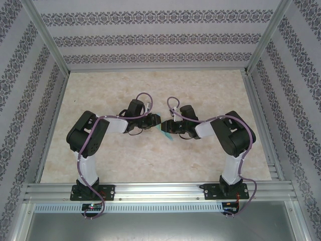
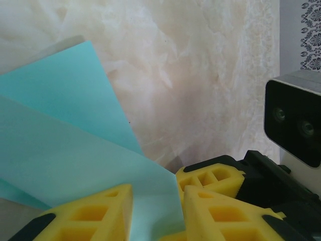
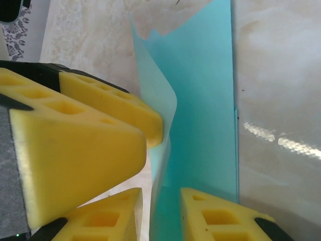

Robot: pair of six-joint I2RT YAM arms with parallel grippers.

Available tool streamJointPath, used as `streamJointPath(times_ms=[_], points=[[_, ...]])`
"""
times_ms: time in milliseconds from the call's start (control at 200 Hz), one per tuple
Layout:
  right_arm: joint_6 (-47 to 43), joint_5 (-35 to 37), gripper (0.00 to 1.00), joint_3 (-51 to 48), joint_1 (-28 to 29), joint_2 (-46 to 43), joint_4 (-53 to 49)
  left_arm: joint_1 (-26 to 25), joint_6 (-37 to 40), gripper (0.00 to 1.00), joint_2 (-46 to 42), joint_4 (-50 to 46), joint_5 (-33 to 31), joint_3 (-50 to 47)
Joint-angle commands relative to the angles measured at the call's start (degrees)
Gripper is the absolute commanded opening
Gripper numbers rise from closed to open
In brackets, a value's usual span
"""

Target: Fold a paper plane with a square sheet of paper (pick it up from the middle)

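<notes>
The square sheet of paper (image 1: 165, 132) is turquoise and partly folded. It is between my two grippers at the middle of the table. In the left wrist view the paper (image 2: 65, 130) fans out to the left and runs down between the yellow fingers of my left gripper (image 2: 158, 201), which is closing on it. My right gripper (image 3: 160, 193) stands open astride the paper's (image 3: 205, 115) upright edge, with a gap on either side. From above, the left gripper (image 1: 157, 122) and right gripper (image 1: 170, 129) are nearly tip to tip.
The marbled beige tabletop (image 1: 150, 160) lies below, with patterned walls (image 1: 150, 40) and an aluminium frame (image 1: 150, 191) around it. One right-gripper finger (image 2: 210, 175) and the right wrist camera (image 2: 296, 125) sit close beside my left fingers. The left gripper's fingers (image 3: 75, 145) crowd the right wrist view.
</notes>
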Motion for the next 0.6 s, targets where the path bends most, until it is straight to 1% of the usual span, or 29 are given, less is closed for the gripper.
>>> streamJointPath(times_ms=[0,285,440,599], points=[[-3.71,-0.01,0.28,0.61,0.23,1.73,-0.32,-0.43,-0.80,0.32,1.01,0.57,-0.85,0.94],[-7.27,5.85,0.30,-1.16,1.45,-3.35,-2.68,-0.40,-2.22,0.26,0.75,-0.24,-3.05,1.03],[-11.24,12.05,0.33,-1.38,3.69,-6.17,-6.19,-0.28,-3.15,0.25,0.84,-1.77,-4.51,1.35],[-14.97,18.02,0.33,-1.98,5.60,-7.52,-7.44,-0.16,-3.97,0.24,1.08,-2.33,-5.04,1.55]])
